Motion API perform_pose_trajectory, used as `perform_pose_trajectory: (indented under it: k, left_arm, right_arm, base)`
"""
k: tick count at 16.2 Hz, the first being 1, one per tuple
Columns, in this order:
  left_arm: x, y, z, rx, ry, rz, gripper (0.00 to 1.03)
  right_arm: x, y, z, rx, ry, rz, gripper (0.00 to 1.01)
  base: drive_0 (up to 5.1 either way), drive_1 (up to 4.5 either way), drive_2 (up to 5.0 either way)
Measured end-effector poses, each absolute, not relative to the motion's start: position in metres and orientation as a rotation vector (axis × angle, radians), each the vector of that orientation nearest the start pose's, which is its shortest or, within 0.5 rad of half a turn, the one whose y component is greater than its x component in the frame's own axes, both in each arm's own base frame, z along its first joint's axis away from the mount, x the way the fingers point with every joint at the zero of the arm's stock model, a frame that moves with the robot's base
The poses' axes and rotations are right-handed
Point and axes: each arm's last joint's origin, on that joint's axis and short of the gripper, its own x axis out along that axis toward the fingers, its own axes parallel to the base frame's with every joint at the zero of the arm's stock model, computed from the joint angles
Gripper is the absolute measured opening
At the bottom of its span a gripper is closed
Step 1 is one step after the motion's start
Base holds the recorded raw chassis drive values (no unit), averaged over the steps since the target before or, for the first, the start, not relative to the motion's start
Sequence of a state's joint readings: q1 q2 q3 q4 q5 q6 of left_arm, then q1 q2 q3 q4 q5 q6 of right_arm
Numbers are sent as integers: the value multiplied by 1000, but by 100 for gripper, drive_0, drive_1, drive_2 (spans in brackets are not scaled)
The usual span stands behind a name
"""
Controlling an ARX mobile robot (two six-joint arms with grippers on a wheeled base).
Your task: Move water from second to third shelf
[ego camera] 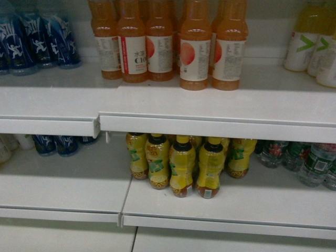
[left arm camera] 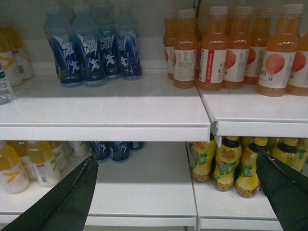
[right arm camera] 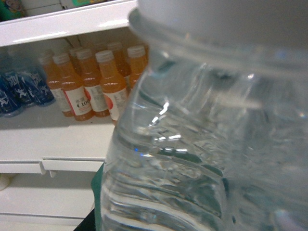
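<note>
Shelving [ego camera: 210, 123] of white metal is filling all three views, each tier carrying bottled drinks. In the head view, orange juice bottles [ego camera: 194, 47] with white labels are standing in a cluster on the upper tier, blue-labelled bottles [ego camera: 37, 39] are sitting at its left end, and pale yellow bottles [ego camera: 315, 44] with green arrow marks at its right end. On the tier below, yellow-wrapped dark tea bottles [ego camera: 181, 165] are grouping at the centre, while clear, green-labelled water bottles [ego camera: 310, 163] are lining the far right, partly hidden under the shelf edge.

Neither arm is appearing in the head view. In the left wrist view, the left gripper [left arm camera: 178, 192] is showing two dark fingers [left arm camera: 67, 202] set wide apart at the lower corners, holding nothing, and facing the lower tier between the blue and yellow groups.

In the right wrist view, the water bottle [right arm camera: 207, 144] is occupying most of the frame at very close range: its clear, ribbed, liquid-filled shoulder is rising to a pale cap at the top edge, and a strip of green label is showing low on its left. Only a bit of one of the right gripper's dark fingers is appearing here, so whether it is clamping the bottle cannot be told. Behind the bottle, the orange juice group is standing on its shelf.
</note>
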State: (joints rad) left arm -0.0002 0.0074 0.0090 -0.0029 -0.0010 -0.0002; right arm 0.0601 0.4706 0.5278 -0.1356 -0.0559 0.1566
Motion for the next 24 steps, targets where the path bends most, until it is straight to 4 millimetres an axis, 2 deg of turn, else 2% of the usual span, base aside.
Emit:
perform_pose_trajectory:
  k: [24]
  left_arm:
    - [98,0,166,0,2,0,98]
  right_arm:
    - [122,9,289,156,88,108,43]
  base:
    - [-501,245,245]
